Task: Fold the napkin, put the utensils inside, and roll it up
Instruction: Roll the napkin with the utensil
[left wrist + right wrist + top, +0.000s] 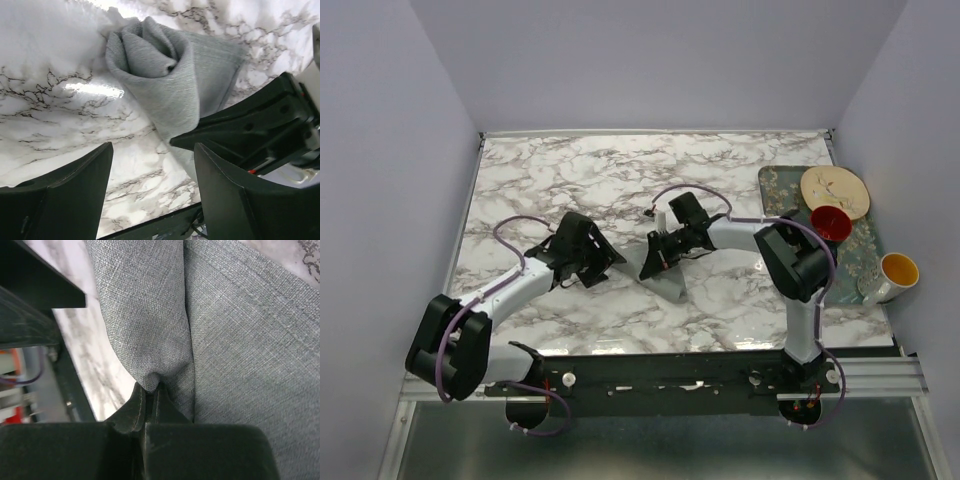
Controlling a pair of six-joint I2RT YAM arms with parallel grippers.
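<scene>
A soft grey-green cloth napkin (674,287) lies near the middle of the white marble table with grey veins (570,180), a bit toward the near edge. It is bunched up into a loose roll. In the left wrist view the napkin (170,75) shows one end curled in on itself like a rose, and the rest runs back under the other arm.

The right gripper (652,265) sits right on top of the napkin. Up close, the right gripper (149,390) has its two black fingers pressed tight together, and a small fold of the napkin (240,340) is pinched between the tips.

The left gripper (598,262) is just beside the napkin, on its left. Its two black fingers (75,200) stand far apart — only bare table shows between them, so it holds nothing.

Well off to the right is a grey tray with a flower pattern (868,250). On it are a round cream plate (835,190) and a dark mug that is red inside (830,222). A white mug that is yellow inside (897,272) stands at the tray's near right corner.
</scene>
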